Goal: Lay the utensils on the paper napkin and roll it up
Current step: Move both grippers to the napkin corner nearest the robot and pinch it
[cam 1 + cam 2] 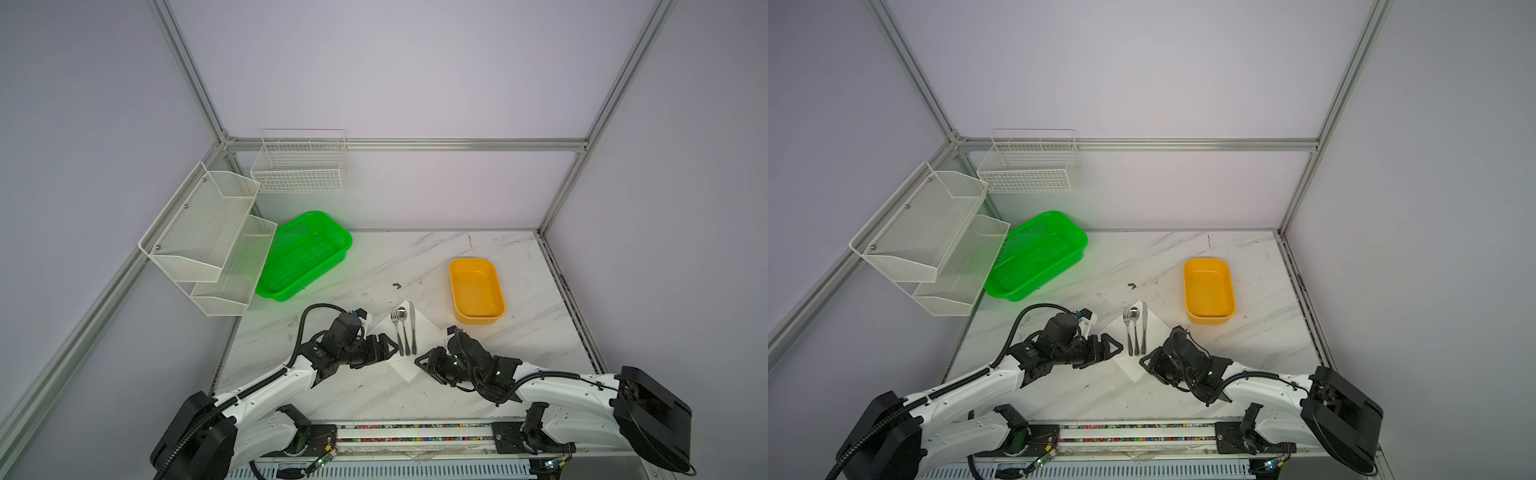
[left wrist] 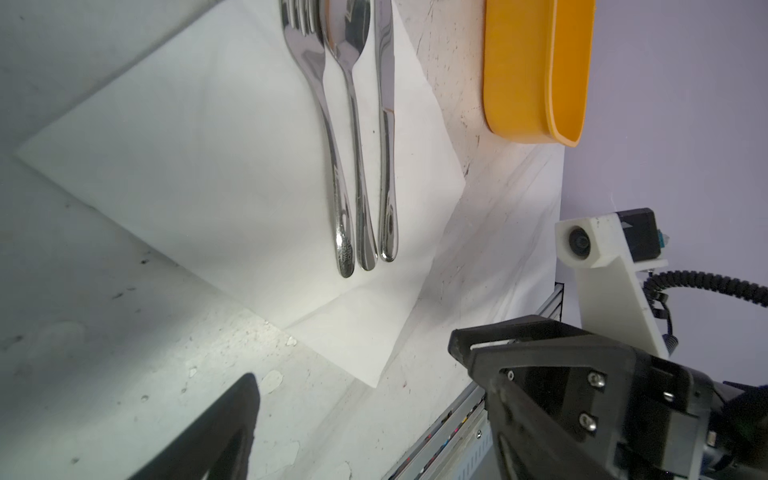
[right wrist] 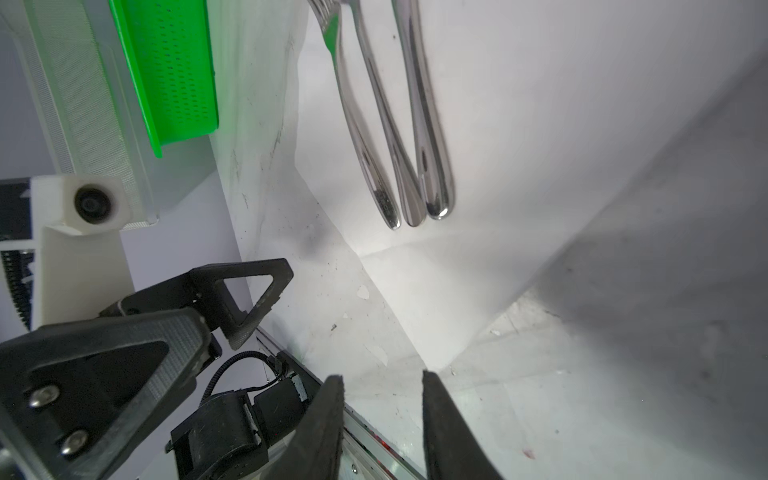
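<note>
Presently the utensils (image 1: 404, 330) lie side by side on the paper napkin (image 1: 427, 332), toward 6 o'clock on the surface (image 1: 519, 353). Both released, empty: left gripper (image 1: 392, 351) at the napkin's 8 o'clock, right gripper (image 1: 420, 365) at 5 o'clock. Risk: uneven pinches could tear or drag the thin paper (cutlery scatters).

Marbled table (image 1: 415, 257): napkin (image 1: 426, 332), green basket (image 1: 305, 253), yellow tub (image 1: 476, 289).

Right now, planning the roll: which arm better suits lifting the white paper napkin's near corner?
Probably right: the right pincer, jaws apart, faces that corner of the white paper napkin; the left pincer hangs by a side edge.
</note>
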Motion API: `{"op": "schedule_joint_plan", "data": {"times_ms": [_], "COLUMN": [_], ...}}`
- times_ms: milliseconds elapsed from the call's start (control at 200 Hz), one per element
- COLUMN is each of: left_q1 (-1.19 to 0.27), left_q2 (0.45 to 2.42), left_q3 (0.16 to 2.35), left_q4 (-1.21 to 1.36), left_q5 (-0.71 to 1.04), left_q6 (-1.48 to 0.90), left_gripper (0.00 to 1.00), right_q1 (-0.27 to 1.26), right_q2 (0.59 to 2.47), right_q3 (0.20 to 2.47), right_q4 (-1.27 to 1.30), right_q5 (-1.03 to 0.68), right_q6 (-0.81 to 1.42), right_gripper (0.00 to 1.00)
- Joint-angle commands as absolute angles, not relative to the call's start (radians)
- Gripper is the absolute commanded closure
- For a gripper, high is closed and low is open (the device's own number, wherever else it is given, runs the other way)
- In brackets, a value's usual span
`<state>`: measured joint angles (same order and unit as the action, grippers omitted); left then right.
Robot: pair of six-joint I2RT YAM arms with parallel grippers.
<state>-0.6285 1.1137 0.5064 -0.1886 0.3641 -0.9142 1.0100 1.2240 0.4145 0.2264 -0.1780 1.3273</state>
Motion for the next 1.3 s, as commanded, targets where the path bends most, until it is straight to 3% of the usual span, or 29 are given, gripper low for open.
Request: {"op": "schedule_joint_plan", "data": {"times_ms": [0, 265, 545, 820, 1295], "left_q1": [-0.647, -0.660, -0.671, -0.733, -0.736], "left_q2": [1.130, 1.196, 1.224, 1.184, 1.264], "left_q3": [0.514, 0.543, 0.535, 0.431, 0.529], "left_q4": [-0.147, -0.112, -0.110, 0.020, -0.079], "left_q5": [0.387, 0.406, 0.406, 0.382, 0.361], "left_q6": [-0.891, -0.891, -0.913, -1.118, -1.037], "left_gripper": [0.20, 0.42, 0.41, 0.40, 0.40], "right_q1": [1.049, 1.091, 1.092, 1.092, 1.076], "right_q2": [1.272, 1.337, 1.322, 1.342, 1.453], "right_q3": [0.419, 0.396, 0.344, 0.318, 0.354], "right_q4": [0.327, 0.356, 0.377, 0.436, 0.468], "right_q5": [-0.144, -0.119, -0.109, -0.102, -0.123], "right_q6": [1.436, 1.513, 1.575, 1.592, 1.597], "right_gripper": [0.65, 0.66, 0.63, 0.63, 0.63]}}
